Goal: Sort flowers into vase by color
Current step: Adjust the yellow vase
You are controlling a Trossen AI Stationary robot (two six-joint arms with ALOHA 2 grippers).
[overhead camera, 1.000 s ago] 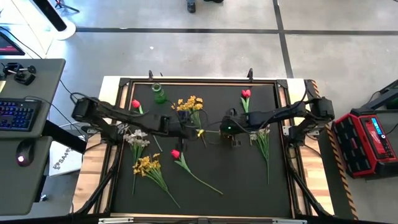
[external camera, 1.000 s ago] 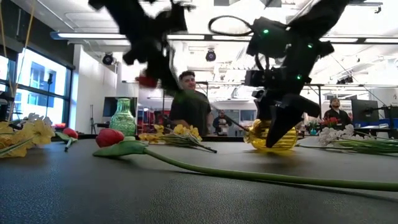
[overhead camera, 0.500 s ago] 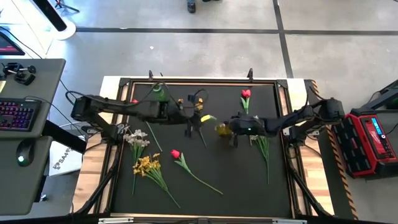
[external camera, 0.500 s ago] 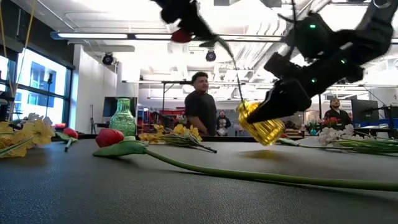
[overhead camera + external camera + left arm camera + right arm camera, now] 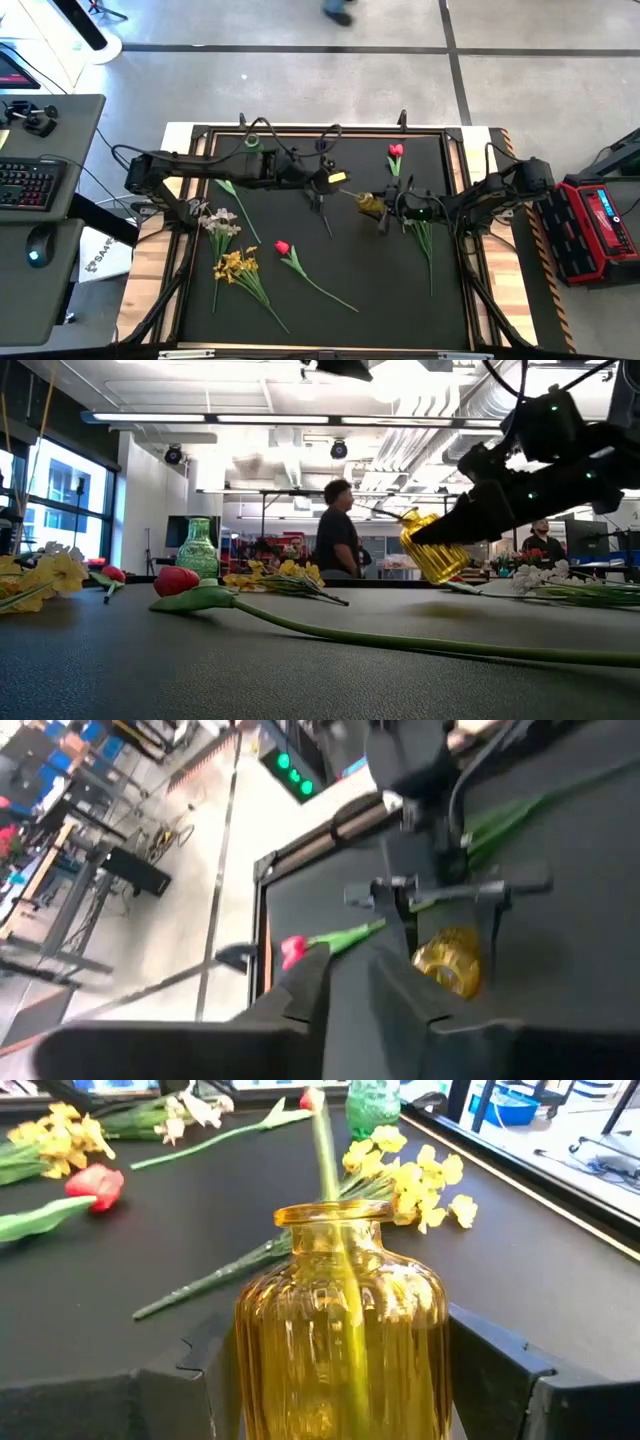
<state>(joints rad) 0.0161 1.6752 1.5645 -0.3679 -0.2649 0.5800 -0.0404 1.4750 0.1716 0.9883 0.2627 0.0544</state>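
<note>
My right gripper (image 5: 386,208) is shut on a ribbed yellow glass vase (image 5: 371,205), held above the middle of the black table. A thin green stem (image 5: 338,1230) sticks into the vase's mouth, and its yellow bloom (image 5: 337,177) is up beside my left gripper (image 5: 322,182). My left gripper (image 5: 350,982) hangs high over the table, left of the vase. Its fingers stand a little apart with nothing showing between them. Whether it touches the bloom, I cannot tell. My right gripper pinches the yellow vase's belly (image 5: 262,1342) between its two fingers (image 5: 490,1355), one on each side. The fingers come nearly level from the table's right. The vase (image 5: 432,548) is lifted clear and tilted, with its mouth (image 5: 410,518) up and toward the table's left.
A green vase (image 5: 199,547) stands at the far left. Near it lies a yellow bunch (image 5: 410,1180). Red tulips (image 5: 282,246) (image 5: 395,151), white sprigs (image 5: 220,220) (image 5: 422,235) and another yellow bunch (image 5: 238,265) lie on the table. A person (image 5: 340,530) walks behind the table.
My right gripper has turned from pointing down to nearly level. It has lifted the yellow vase off the table and tipped its mouth toward the left. My left gripper has risen and gone toward the far edge. The yellow bloom has risen with it while its stem stays in the vase.
</note>
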